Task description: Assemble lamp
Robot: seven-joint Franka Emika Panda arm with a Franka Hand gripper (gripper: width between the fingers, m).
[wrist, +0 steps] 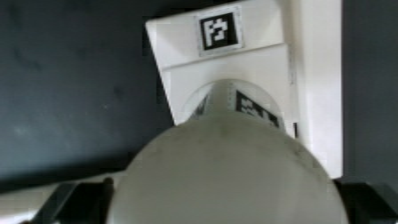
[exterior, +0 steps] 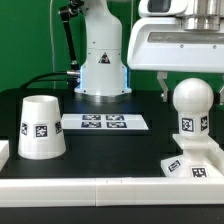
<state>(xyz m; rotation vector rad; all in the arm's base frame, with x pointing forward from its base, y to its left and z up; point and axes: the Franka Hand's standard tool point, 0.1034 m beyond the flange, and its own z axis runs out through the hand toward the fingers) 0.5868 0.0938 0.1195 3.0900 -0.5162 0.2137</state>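
Note:
The round-topped bulb post point(exterior: 192, 102) stands upright on the flared square base point(exterior: 190, 165) at the exterior view's right, near the front. My gripper point(exterior: 193, 88) is at the level of the bulb's round top with its fingers closed on either side. In the wrist view the bulb post point(wrist: 222, 160) fills the space between my dark fingers point(wrist: 80, 200), and the gripper point(wrist: 222, 205) is closed on it. The base point(wrist: 222, 40) with its tag shows beyond it. The cone shade point(exterior: 41, 128) stands alone at the exterior view's left.
The marker board point(exterior: 104, 123) lies flat in the middle of the black table. The glossy robot pedestal point(exterior: 102, 60) stands behind it with a black cable beside it. A white rail point(exterior: 100, 190) runs along the front edge.

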